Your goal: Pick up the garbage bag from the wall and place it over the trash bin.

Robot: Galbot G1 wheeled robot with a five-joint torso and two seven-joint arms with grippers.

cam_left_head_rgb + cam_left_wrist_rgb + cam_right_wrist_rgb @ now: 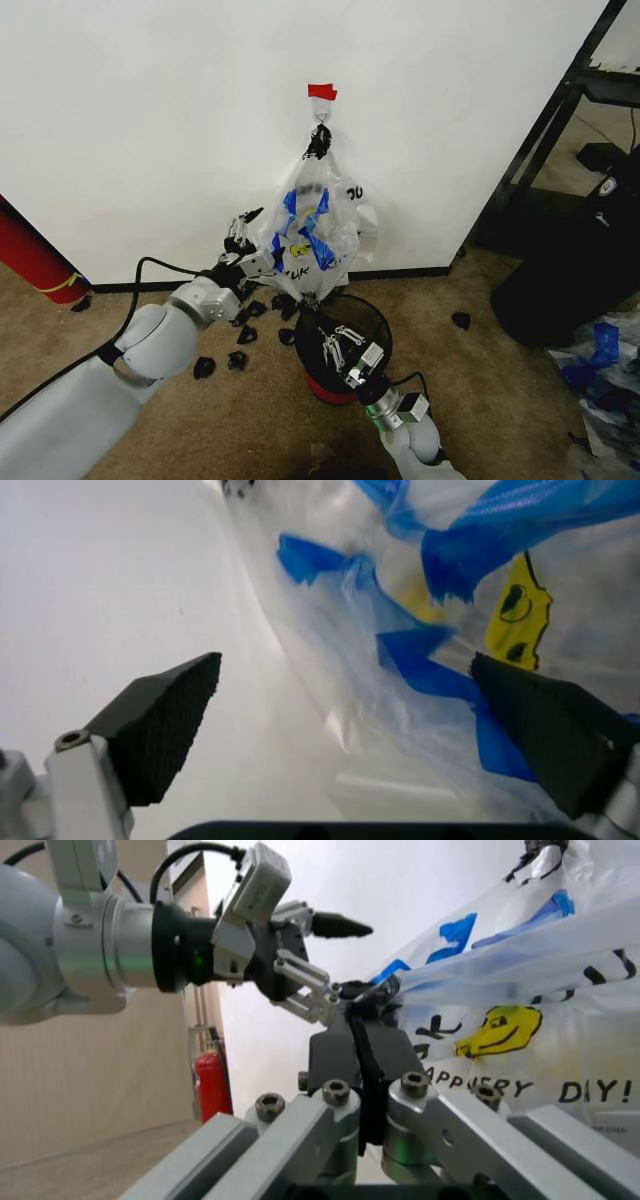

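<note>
The thin see-through plastic garbage bag, limp, light and slippery, hangs on the wall hook above the black bin; the left gripper, jaws wide and empty, should pinch its gathered side.

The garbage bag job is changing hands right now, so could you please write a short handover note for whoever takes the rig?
Left claw: open, raised at the side of the garbage bag; in the left wrist view the plastic lies between its pads, not yet clamped.
Right claw: shut on the bag's bottom edge, held low over the trash bin.
Bag: hangs from the hook on the wall, its bottom just above the bin's rim.
Done: left arm brought up to the bag.
Left: grip the bag, lift it off the hook, fit it over the bin.
</note>
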